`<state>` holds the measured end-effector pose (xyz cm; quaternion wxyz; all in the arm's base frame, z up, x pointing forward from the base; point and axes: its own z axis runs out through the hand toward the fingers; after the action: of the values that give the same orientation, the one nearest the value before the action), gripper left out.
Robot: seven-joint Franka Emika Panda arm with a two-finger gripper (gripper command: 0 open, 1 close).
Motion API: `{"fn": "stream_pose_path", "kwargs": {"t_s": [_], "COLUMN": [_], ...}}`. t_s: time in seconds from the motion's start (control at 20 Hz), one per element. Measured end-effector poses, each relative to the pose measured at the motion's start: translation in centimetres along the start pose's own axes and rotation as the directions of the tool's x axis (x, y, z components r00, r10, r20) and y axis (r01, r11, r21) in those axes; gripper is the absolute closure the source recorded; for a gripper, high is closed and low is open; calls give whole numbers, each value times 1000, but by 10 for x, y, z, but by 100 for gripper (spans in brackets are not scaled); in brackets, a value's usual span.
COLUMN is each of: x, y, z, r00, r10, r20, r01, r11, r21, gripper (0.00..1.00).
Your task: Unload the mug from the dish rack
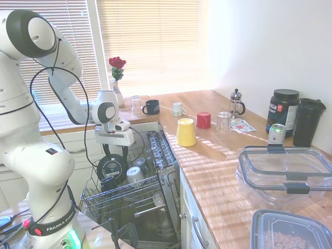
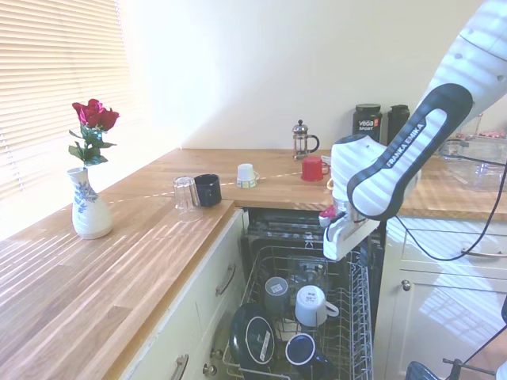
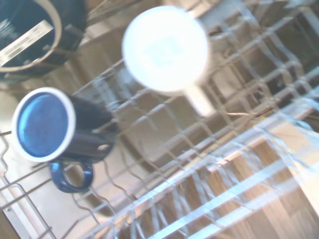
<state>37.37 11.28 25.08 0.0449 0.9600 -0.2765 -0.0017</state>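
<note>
Gripper hangs over my rack; its fingers are apart. Mug sits upside down in the rack, beside a white cup.

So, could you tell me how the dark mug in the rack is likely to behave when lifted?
The mug looks rigid and glazed, so probably slippery. It sits upside down among the dish rack wires, so its handle might snag.
</note>
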Motion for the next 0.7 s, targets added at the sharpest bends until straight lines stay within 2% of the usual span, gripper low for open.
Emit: {"fn": "stream_pose_path", "kwargs": {"t_s": [0.15,0.4,0.7], "x": [-25,-56,-59], "y": [-24,-72,-100], "z": [27,58,102], "r00": [998,985,972], "r10": [-61,-165,-214], "r20": [25,55,94], "r01": [62,170,226], "r11": [997,982,962], "r21": [-37,-84,-150], "gripper": [0,0,0]}}
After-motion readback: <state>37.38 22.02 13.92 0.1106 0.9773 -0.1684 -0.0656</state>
